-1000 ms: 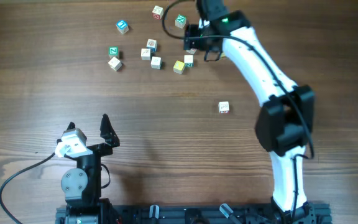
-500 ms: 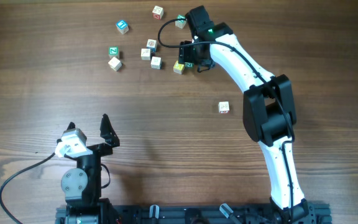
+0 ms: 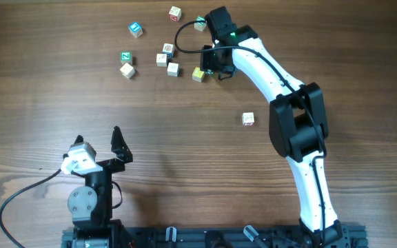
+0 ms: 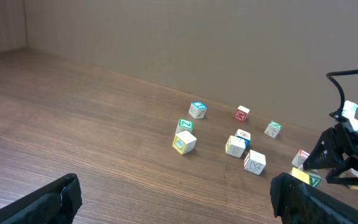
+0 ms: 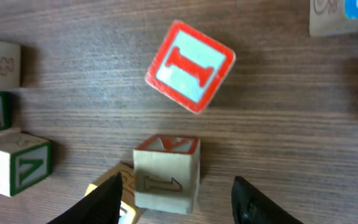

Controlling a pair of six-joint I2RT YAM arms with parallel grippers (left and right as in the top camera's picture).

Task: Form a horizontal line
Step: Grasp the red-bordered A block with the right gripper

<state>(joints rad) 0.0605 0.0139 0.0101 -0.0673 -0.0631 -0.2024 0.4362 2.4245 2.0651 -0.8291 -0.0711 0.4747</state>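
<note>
Small wooden letter cubes lie scattered at the back of the table, and no horizontal line of them is in view. My right gripper (image 3: pixel 213 65) hangs low over a pale cube with a red top (image 5: pixel 166 174), open, one finger on each side. The left finger sits close to it and above a yellow-faced cube (image 3: pixel 198 74); the right finger stands clear of it. A red-framed "I" cube (image 5: pixel 190 66) lies just beyond. My left gripper (image 3: pixel 98 140) rests wide open and empty near the table's front, its fingers (image 4: pixel 42 200) far from the cubes.
Other cubes lie around: a blue-faced one (image 3: pixel 136 29), a green one (image 3: pixel 125 56), pale ones (image 3: pixel 173 69), and a lone cube (image 3: pixel 248 119) to the right. Green-marked cubes (image 5: pixel 17 165) sit left of the right gripper. The right arm (image 3: pixel 291 117) spans the right side.
The right arm came almost straight down onto the cubes beside the yellow one. Its jaws have narrowed around the pale cube. The left arm has not moved.
</note>
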